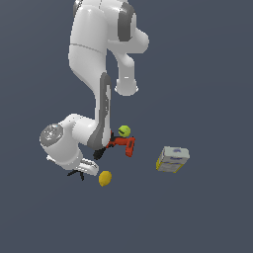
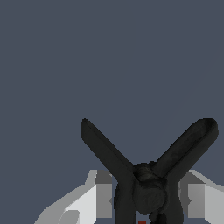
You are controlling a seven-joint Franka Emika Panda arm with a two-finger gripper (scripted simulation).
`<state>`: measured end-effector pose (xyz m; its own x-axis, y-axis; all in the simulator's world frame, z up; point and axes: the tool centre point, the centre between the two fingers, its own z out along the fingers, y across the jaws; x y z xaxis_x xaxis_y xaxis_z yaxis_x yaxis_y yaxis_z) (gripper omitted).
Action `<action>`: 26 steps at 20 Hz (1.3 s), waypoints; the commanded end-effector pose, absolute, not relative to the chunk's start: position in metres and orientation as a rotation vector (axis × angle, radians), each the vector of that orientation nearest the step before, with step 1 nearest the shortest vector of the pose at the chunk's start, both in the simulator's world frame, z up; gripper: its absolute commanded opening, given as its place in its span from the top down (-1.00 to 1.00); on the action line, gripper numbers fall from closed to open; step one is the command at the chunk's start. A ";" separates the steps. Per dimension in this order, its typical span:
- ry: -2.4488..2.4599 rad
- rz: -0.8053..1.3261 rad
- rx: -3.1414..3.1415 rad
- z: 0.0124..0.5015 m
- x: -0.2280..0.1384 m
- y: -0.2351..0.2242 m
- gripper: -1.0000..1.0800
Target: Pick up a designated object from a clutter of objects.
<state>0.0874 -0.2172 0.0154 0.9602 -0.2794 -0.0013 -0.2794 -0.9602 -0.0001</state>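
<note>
Glossy white rounded arm (image 1: 94, 44), dark grey joint bands, grey end cap, pale grey blocky fingers (image 2: 94, 199)

The small black A-shaped spring clamp (image 2: 146, 183) looks matt, slightly rough plastic. Beside it, the pale grey gripper fingers (image 2: 98, 197) appear smooth and matt; the white robot arm (image 1: 91, 44) is smooth, faintly glossy.

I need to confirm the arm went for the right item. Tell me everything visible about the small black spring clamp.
The small black spring clamp looks matte black, with two legs spread in a V from a bulky pivot and a speck of red beneath. In the wrist view it sits between the gripper fingers, which flank its pivot; actual contact cannot be confirmed. In the exterior view only dark legs show under the arm's hand, beside the yellow lemon.
</note>
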 end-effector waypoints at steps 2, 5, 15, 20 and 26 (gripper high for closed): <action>0.442 0.001 -3.110 0.021 0.086 -0.210 1.00; 0.442 0.001 -3.110 0.029 0.084 -0.200 1.00; 0.442 0.000 -3.110 0.083 0.068 -0.133 1.00; 0.442 0.000 -3.110 0.123 0.057 -0.084 1.00; 0.442 0.000 -3.111 0.173 0.043 -0.024 1.00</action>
<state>0.0471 -0.0387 0.1600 0.9606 -0.2779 -0.0003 -0.2779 -0.9606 -0.0004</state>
